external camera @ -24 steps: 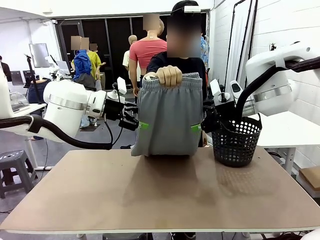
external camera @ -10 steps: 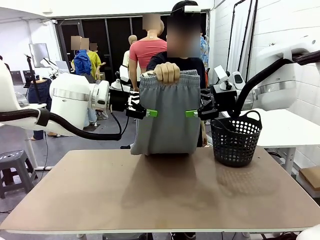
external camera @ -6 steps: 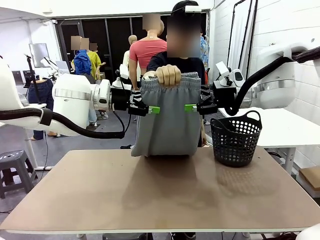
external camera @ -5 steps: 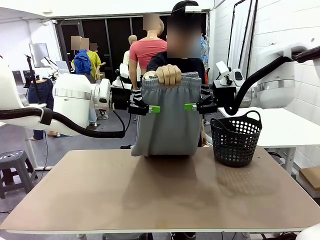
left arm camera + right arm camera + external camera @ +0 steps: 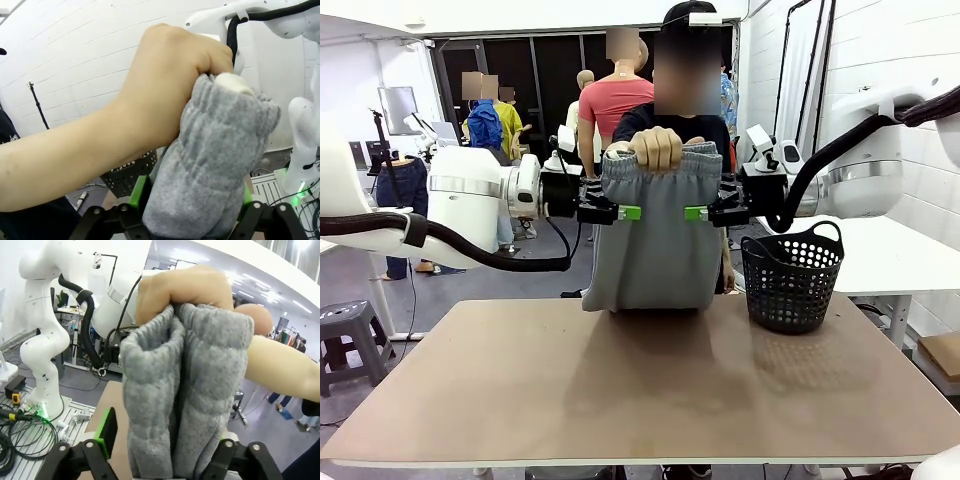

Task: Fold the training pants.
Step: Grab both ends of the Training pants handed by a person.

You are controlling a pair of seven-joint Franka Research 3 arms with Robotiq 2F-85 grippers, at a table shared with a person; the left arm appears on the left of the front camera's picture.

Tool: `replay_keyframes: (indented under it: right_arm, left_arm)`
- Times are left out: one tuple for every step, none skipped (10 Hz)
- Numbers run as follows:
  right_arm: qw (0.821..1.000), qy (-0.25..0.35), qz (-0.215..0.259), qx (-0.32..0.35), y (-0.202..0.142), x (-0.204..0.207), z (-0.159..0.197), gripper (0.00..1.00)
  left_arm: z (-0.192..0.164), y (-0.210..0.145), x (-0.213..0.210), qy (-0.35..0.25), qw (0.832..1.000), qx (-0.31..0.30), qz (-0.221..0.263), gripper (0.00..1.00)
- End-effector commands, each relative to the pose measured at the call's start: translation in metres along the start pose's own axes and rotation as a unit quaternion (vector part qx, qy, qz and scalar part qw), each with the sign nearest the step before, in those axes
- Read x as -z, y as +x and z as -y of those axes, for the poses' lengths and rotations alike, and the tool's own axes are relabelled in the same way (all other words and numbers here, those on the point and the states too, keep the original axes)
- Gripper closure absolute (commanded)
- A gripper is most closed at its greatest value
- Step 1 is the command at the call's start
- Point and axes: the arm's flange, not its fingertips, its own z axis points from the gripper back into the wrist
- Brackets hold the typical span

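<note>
The training pants [image 5: 655, 250] hang upright above the far edge of the counter [image 5: 640, 400]. A person's hand [image 5: 658, 150] bunches the waistband at their 12 o'clock, and the lower end reaches down to about the counter top. The left claw [image 5: 620, 212] sits at the cloth's 9 o'clock edge and the right claw [image 5: 698, 213] at its 3 o'clock edge, both just under the waistband.

In both wrist views the fingers stand spread wide with thick grey jersey between them. Both claws look released: they straddle the cloth and are not yet pinching it.

The step in hand looks like taking the waistband corners from the person. To do it well, each claw should close on the full gathered thickness near the elastic, at matching height, so the pants hang level. The jersey is soft and will likely slip from a shallow bite. A black basket [image 5: 790, 280] stands on the counter at 3 o'clock, near the right arm's path.
</note>
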Motion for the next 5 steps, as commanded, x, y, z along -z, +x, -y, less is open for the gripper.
replay_keyframes:
  right_arm:
    - [1.000, -0.009, 0.004, 0.016, 0.0053, 0.0038, 0.0075, 0.59]
    - [1.000, -0.006, 0.009, 0.018, 0.0068, 0.0031, 0.0071, 0.79]
    - [1.000, -0.004, 0.010, 0.021, 0.0063, 0.0030, 0.0075, 0.99]
    - [1.000, 0.001, 0.012, 0.026, 0.0055, 0.0030, 0.0082, 1.00]
    - [0.999, 0.004, 0.014, 0.028, 0.0058, 0.0033, 0.0084, 1.00]
  left_arm:
    - [-0.0042, 0.0039, 0.0009, 0.000, 1.000, -0.013, 0.024, 0.58]
    - [-0.0053, 0.0031, 0.0010, 0.002, 1.000, -0.015, 0.024, 0.78]
    - [-0.0061, 0.0019, 0.0018, 0.001, 1.000, -0.016, 0.025, 0.98]
    - [-0.0061, 0.0017, 0.0020, 0.001, 0.999, -0.018, 0.027, 1.00]
    - [-0.0064, 0.0005, 0.0018, 0.002, 0.999, -0.019, 0.026, 1.00]
